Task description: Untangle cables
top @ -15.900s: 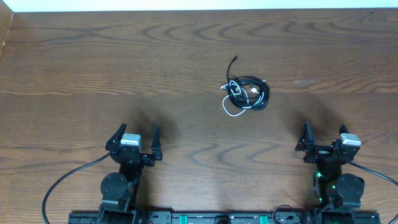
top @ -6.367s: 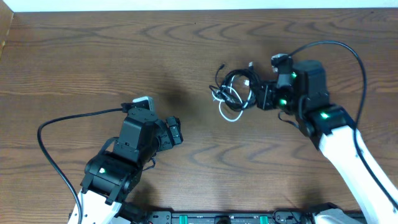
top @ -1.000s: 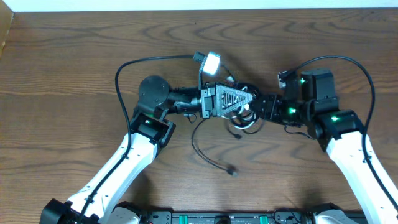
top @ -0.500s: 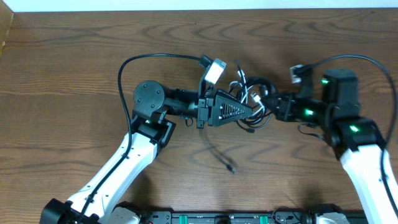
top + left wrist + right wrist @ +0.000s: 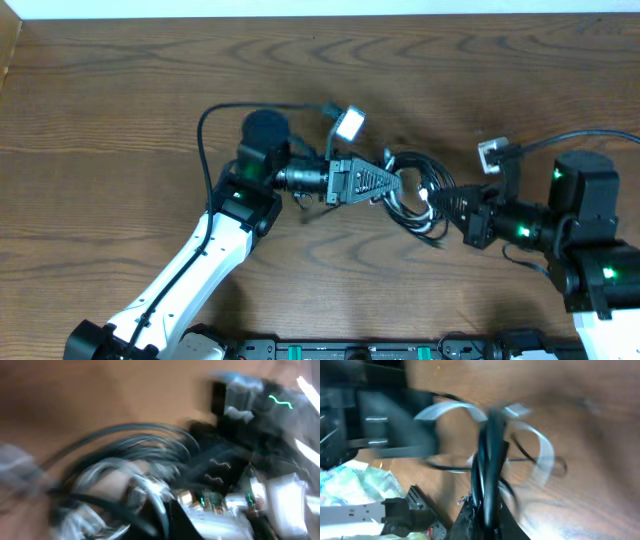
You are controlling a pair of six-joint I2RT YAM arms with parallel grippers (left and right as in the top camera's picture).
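Observation:
The cables form one tangled bundle of black loops with a bit of white, held up between the two arms right of the table's middle. My left gripper reaches in from the left, shut on the bundle's left side. From the right, my right gripper is shut on black strands. The blurred left wrist view shows dark loops and pale cord just past the left gripper. In the right wrist view the black strands run straight out of the shut right gripper, with a white cable looping around them.
The brown wooden table stretches out on all sides. The left arm's own thick black wire arcs over its elbow. The right arm's wire curves at the far right. The arms' base rail lines the front edge.
The right gripper and the bundle have shifted right and toward the front. The right arm has drawn back to the right. The loose black end that trailed on the table is no longer there.

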